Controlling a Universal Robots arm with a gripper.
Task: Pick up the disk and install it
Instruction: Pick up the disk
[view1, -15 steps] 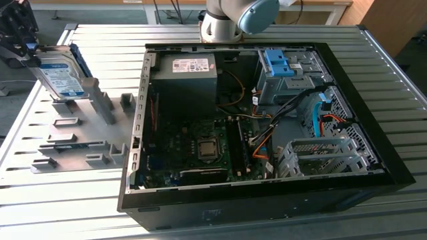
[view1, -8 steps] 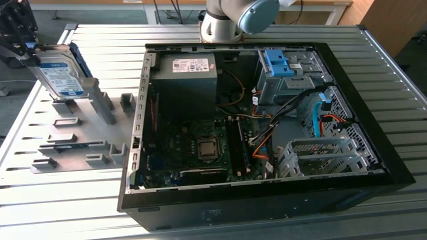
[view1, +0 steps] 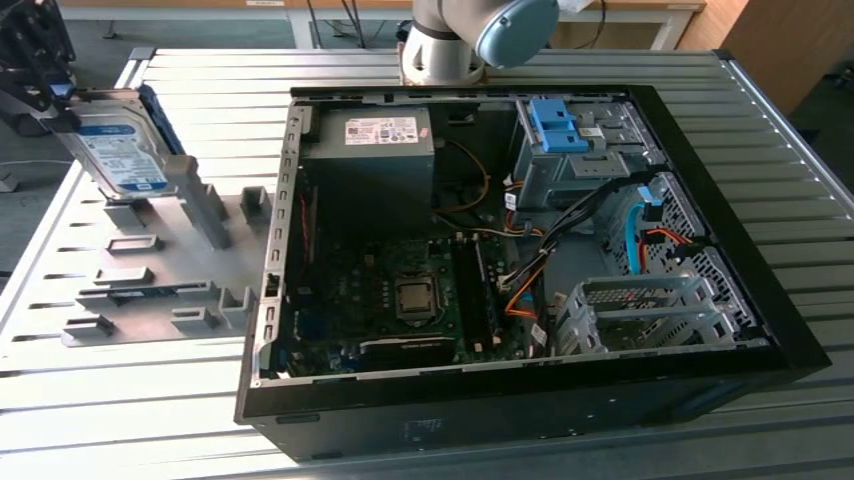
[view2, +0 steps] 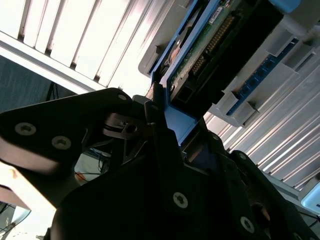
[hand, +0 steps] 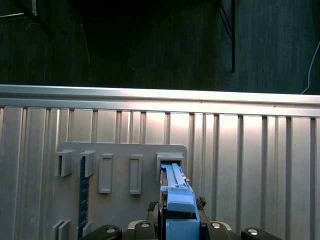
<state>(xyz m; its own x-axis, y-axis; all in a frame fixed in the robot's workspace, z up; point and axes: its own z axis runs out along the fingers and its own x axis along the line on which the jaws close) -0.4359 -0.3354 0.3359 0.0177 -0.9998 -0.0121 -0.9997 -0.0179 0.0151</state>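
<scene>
Here, the gripper (view1: 56, 98) has its fingers (view2: 162, 145) closed tight on the blue caddy edge of the disk (view1: 123, 155), which stands upright at the grey fixture (view1: 174, 255), on the exterior view's left beside the open case (view1: 534, 410).

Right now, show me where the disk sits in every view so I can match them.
Exterior view: the disk stands upright at the exterior view's far left.
Second wrist view: its circuit-board side, seen close up.
First wrist view: its blue edge, end-on.
Shared landmark: the ribbed metal table.
</scene>
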